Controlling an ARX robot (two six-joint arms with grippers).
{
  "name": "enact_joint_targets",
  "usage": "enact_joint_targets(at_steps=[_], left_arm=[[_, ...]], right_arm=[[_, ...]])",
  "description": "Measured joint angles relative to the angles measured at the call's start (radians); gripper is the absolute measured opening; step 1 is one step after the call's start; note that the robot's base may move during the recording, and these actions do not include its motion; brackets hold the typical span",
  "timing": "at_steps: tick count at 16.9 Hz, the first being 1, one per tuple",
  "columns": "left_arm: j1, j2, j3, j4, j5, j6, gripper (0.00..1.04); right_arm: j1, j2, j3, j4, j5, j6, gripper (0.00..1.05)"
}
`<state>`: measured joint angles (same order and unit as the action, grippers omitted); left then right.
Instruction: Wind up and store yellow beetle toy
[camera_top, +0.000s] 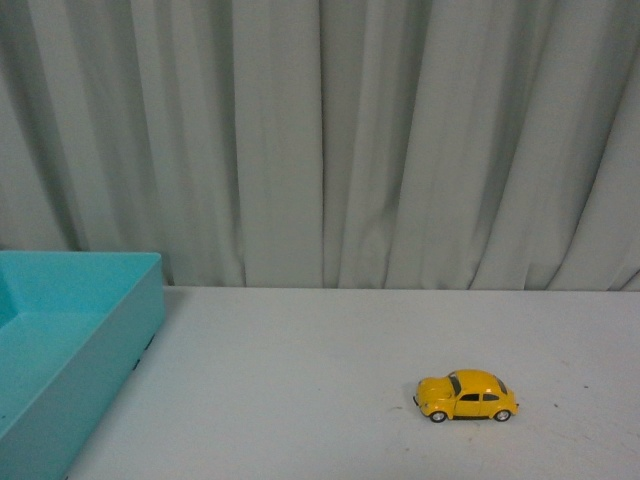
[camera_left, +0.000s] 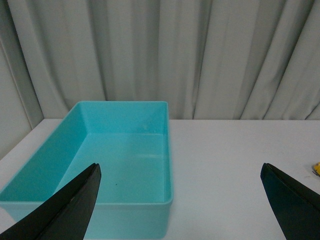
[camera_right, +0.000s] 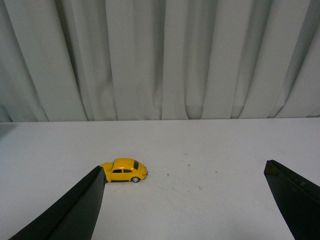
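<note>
Pale pleated curtain (camera_top: 330, 140) hangs behind a white table (camera_top: 300, 380).

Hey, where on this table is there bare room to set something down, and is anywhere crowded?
The widest bare patch of table lies between the teal bin and the yellow beetle toy. A second strip runs behind the toy to the curtain. The bin's inside is bare too. Nowhere is crowded.

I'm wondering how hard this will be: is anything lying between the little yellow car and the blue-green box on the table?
Nothing visible does. In the front view, only bare white table lies between the yellow beetle toy and the teal box, whose side wall the toy would have to clear.
</note>
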<state>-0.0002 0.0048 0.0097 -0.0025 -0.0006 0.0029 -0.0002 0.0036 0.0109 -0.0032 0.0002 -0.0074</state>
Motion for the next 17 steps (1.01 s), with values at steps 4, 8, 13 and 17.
enact_joint_targets(at_steps=[4,8,13,17], left_arm=[[0.0,0.0,0.0,0.0,0.0,0.0,0.98],[0.0,0.0,0.0,0.0,0.0,0.0,0.98],[0.0,0.0,0.0,0.0,0.0,0.0,0.98],[0.0,0.0,0.0,0.0,0.0,0.0,0.98]], right_arm=[[0.0,0.0,0.0,0.0,0.0,0.0,0.98],[0.0,0.0,0.0,0.0,0.0,0.0,0.98],[0.0,0.0,0.0,0.0,0.0,0.0,0.98],[0.0,0.0,0.0,0.0,0.0,0.0,0.98]])
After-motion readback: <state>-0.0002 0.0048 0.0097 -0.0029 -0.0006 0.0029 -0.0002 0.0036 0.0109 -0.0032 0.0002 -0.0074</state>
